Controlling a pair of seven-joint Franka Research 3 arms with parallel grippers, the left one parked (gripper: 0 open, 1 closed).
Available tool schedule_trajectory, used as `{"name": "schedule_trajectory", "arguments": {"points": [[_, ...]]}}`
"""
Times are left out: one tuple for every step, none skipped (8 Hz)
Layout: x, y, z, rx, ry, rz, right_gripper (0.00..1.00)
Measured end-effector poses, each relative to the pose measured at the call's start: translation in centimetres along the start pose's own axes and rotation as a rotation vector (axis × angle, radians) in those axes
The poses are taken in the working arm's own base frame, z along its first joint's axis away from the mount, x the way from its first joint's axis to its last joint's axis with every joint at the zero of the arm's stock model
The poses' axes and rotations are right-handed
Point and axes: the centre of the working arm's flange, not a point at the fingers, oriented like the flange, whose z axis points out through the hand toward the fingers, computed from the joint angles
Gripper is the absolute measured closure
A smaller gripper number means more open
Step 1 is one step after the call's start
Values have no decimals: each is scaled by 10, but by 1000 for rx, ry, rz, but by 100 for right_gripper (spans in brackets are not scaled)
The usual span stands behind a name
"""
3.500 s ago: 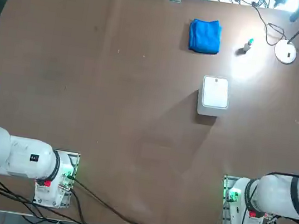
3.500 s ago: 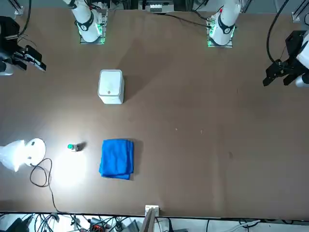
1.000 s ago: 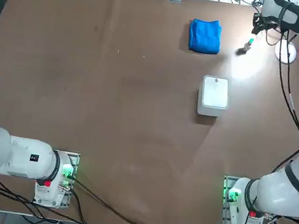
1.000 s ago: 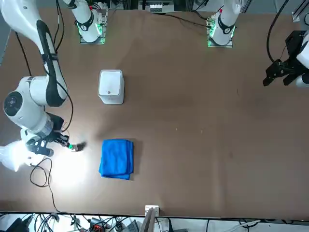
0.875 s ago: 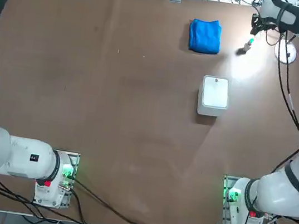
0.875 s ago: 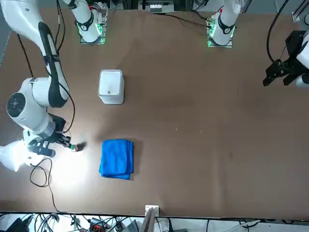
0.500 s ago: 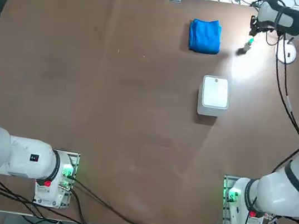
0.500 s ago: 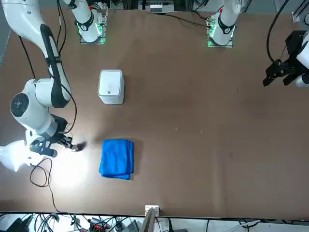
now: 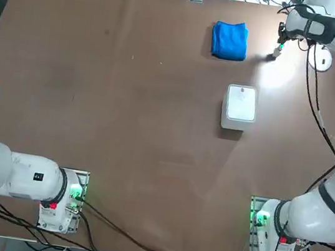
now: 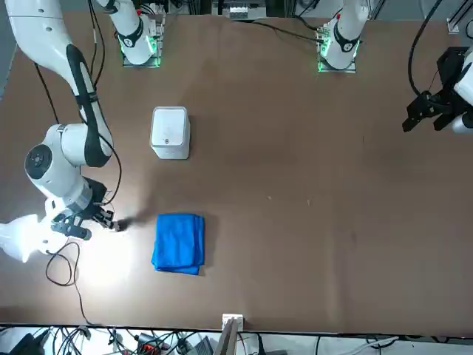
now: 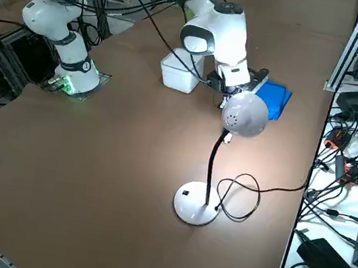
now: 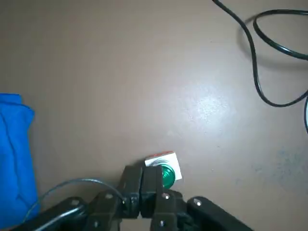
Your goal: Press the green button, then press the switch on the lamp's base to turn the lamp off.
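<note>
Now the right gripper (image 12: 141, 185) has its two fingers pinched together, holding nothing, with the tips just above the green button (image 12: 167, 174). That button stands near the far right corner of the table (image 9: 123, 125), between the blue cloth (image 9: 229, 40) and the lamp's base (image 11: 196, 203). I think the first press is about to happen. Next it must go to the switch (image 11: 185, 191) on that white base, because the lamp (image 11: 244, 114) shines.
</note>
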Motion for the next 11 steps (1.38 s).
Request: {"name": "schedule_trajectory", "arguments": {"points": [[0, 0, 0, 0, 1, 0, 99], [0, 1, 0, 0, 1, 1, 99], [0, 1, 0, 0, 2, 2, 99], [0, 1, 1, 0, 3, 2, 99], [0, 1, 3, -1, 0, 2, 99], [-1, 1, 5, -1, 0, 2, 99], [-1, 1, 5, -1, 1, 3, 99], [-1, 1, 6, -1, 1, 3, 99], [-1, 1, 6, 0, 5, 4, 99], [-2, 2, 8, 3, 20, 5, 99], [-4, 3, 10, 6, 37, 6, 99]]}}
